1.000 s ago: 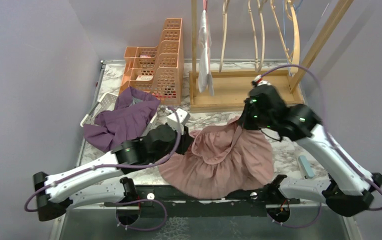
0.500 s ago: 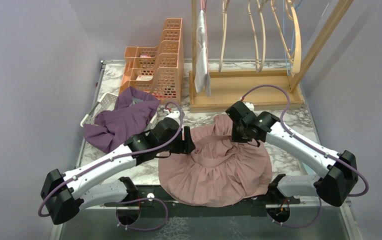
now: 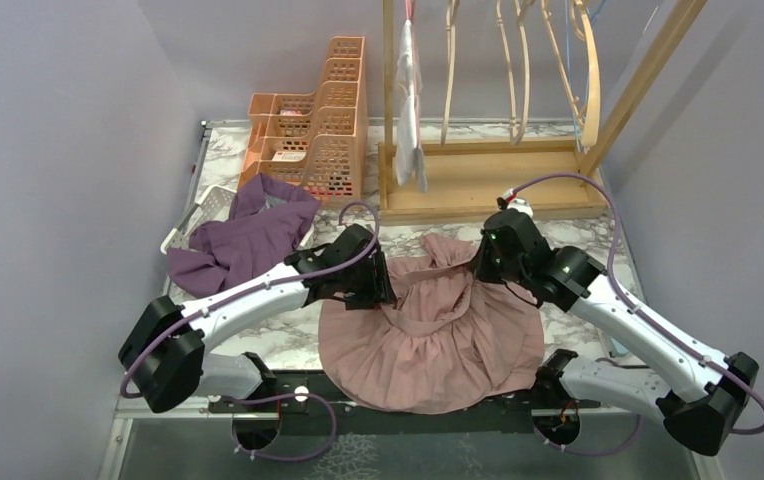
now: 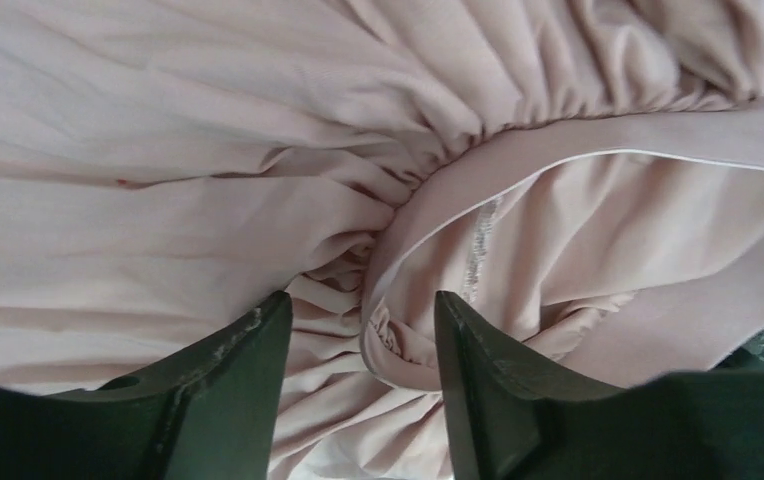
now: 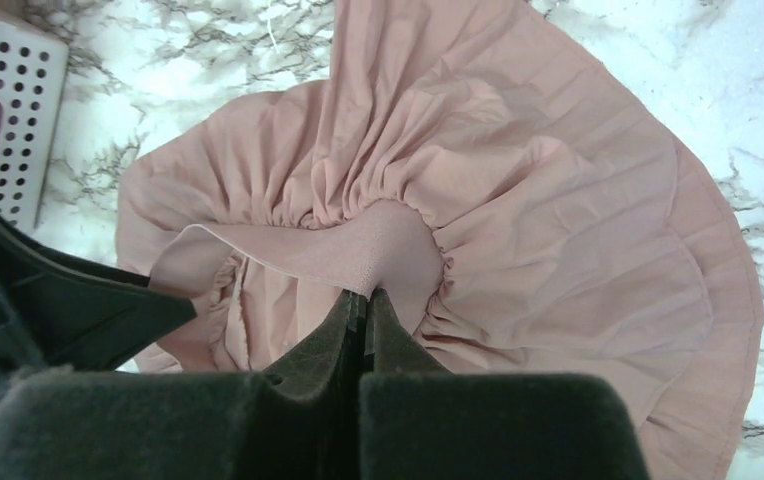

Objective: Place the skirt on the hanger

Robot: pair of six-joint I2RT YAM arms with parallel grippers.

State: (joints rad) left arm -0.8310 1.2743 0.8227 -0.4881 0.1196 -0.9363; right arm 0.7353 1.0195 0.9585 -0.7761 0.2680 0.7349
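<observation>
Top: one pink skirt point(image 3: 433, 330) lower centre on marble table point(image 3: 578, 300), one purple garment point(image 3: 243, 240) at left, lilac walls point(image 3: 58, 150).
Left wrist: left gripper point(image 4: 363, 310) jaws apart, straddling waistband fold, not pinching.
Right wrist: right gripper point(image 5: 363, 300) clamped on waistband, bottom centre.

Soft, even light from above fills the top view, leaving only faint, diffuse shadows on the marble bench point(image 3: 293, 345) and the pink skirt point(image 3: 438, 340). In the left wrist close-up the fabric folds are crisp, shaded darker deep in the creases. In the right wrist view the right end effector point(image 5: 363, 300) looms dark and blurred in the foreground, while the bench behind glows near-white.
</observation>
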